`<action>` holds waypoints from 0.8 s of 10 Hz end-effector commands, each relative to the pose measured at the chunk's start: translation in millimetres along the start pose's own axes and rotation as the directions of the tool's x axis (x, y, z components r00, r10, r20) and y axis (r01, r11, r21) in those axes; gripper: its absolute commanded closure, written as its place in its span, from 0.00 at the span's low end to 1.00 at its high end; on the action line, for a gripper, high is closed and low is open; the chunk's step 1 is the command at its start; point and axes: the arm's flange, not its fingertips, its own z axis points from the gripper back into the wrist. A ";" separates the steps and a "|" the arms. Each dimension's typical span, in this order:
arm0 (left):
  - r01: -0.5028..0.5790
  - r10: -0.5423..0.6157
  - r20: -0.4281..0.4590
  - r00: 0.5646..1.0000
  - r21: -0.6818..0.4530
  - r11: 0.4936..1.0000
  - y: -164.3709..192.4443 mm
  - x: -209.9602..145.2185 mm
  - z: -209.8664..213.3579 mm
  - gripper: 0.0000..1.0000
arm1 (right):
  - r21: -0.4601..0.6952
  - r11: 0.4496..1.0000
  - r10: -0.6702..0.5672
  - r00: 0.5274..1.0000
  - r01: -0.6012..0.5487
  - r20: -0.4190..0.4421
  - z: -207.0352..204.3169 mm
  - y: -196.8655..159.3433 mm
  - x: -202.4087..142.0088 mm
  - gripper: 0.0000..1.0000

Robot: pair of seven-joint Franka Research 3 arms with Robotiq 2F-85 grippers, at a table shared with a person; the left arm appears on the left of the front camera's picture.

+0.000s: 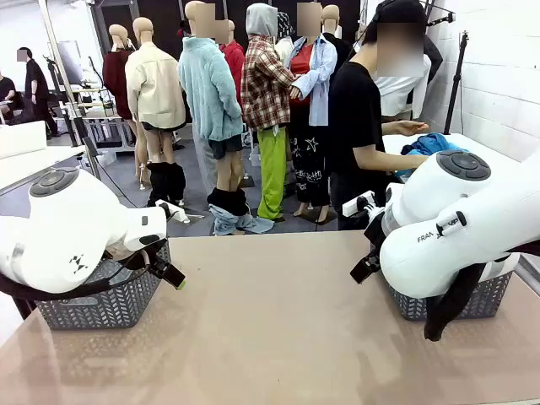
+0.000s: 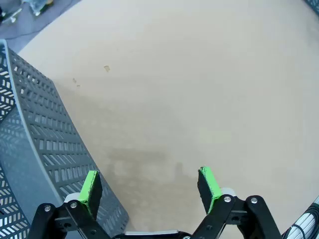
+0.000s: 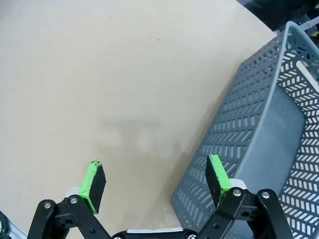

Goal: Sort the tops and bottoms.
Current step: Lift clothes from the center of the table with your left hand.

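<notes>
A bundle of blue fabric [image 1: 432,143], likely one of the tops, lies on a white side table at the back right. A person in a black shirt [image 1: 359,126] has one hand at it. The bottoms are out of view. My left gripper [image 1: 171,277] [image 2: 149,174] hangs open over the bare tan table [image 1: 270,329], one green pad above the wall of the left grey basket [image 2: 45,149]. My right gripper [image 1: 363,268] [image 3: 154,162] is open too and holds nothing. One of its pads hovers over the wall of the right grey basket [image 3: 259,124].
The two perforated grey baskets stand at the table's left [image 1: 101,308] and right [image 1: 489,295] edges, partly behind my arms. The right basket looks hollow inside. The white side table [image 1: 472,148] stands beyond the far right corner.
</notes>
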 end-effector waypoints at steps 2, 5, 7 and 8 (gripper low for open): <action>0.000 0.000 0.000 1.000 0.000 1.000 0.0 0.0 0.0 0.00 | 0.000 1.000 0.000 1.000 0.000 0.000 0.0 0.0 0.0 0.00; 0.000 0.000 0.000 1.000 0.000 1.000 0.0 0.0 0.0 0.00 | 0.000 1.000 0.000 1.000 0.000 0.000 0.0 0.0 0.0 0.00; 0.000 0.000 0.000 1.000 0.000 1.000 0.0 0.0 0.0 0.00 | 0.000 1.000 0.000 1.000 0.000 0.000 0.0 0.0 0.0 0.00; 0.000 0.000 0.000 1.000 0.000 1.000 0.0 0.0 0.0 0.00 | 0.000 1.000 0.000 1.000 0.000 0.000 0.0 0.0 0.0 0.00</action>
